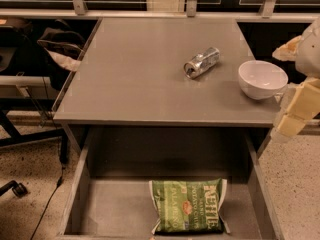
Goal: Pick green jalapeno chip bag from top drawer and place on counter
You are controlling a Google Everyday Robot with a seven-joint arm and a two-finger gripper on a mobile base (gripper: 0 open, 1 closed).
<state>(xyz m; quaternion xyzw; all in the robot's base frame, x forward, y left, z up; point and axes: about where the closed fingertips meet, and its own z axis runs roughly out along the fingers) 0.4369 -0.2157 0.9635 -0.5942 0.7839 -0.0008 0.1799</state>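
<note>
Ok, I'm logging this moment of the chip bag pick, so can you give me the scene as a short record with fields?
bag: green jalapeno chip bag lies flat in the top drawer, near its front, right of centre
drawer: open, pulled out below the counter
on counter: crushed silver can and white bowl
gripper: gripper at the right edge of view, beside the counter's front right corner, apart from the bag
task state: bag not yet picked
</note>
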